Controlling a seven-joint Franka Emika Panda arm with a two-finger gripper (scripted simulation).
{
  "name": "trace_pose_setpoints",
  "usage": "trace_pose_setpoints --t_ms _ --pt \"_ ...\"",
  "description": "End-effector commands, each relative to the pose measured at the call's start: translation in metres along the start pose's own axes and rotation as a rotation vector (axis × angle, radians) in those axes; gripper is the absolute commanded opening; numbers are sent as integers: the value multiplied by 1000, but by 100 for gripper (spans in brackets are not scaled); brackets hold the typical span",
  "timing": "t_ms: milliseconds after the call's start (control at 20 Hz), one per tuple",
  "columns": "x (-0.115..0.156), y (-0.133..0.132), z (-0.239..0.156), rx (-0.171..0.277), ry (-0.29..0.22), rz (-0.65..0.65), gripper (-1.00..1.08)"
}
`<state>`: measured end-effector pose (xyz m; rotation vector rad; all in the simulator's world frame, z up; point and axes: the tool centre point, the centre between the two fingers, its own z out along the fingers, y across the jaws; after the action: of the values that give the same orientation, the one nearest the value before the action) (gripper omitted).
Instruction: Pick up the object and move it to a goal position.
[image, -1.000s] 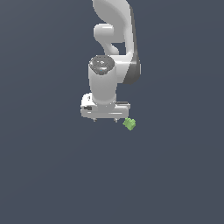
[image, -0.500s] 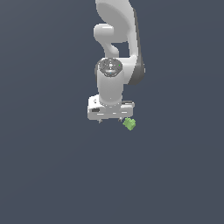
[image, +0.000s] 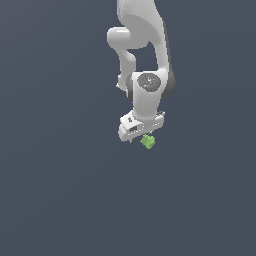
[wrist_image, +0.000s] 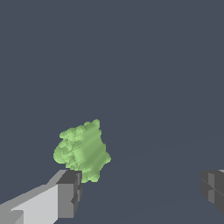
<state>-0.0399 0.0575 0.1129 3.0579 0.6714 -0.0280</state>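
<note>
A white robot arm (image: 145, 55) reaches down from the top of the exterior view over a plain, dark grey-blue surface (image: 60, 190). At its lower end sits the white gripper (image: 136, 136), pointing downward. A small, bright green, lumpy object (image: 147, 141) lies just below the gripper's body, toward the exterior view's right, much smaller than the gripper itself.

In the wrist view, the same green object (wrist_image: 82, 151) appears large, with a bumpy, irregular outline. The gripper (wrist_image: 142, 190) is spread wide: one pale finger with a dark grey pad (wrist_image: 70, 194) sits at one side, and the other dark pad (wrist_image: 213, 189) is far across at the opposite edge of the picture. The object lies right beside the first finger's tip, partly overlapped by it in this view. I cannot tell whether the two are touching. The wide gap between the fingers shows only the bare surface, and the gripper holds nothing.
</note>
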Motion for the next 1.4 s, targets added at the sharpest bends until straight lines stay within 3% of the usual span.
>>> trace_pose_setpoints --t_ms 0,500,900,1350 --pt "-1 -20 8 0 6 -91 100" --pt "-6 -63 25 3 20 -286 100" --pt "-6 -64 30 4 20 -291 100" --pt "-6 -66 69 4 20 -297 100"
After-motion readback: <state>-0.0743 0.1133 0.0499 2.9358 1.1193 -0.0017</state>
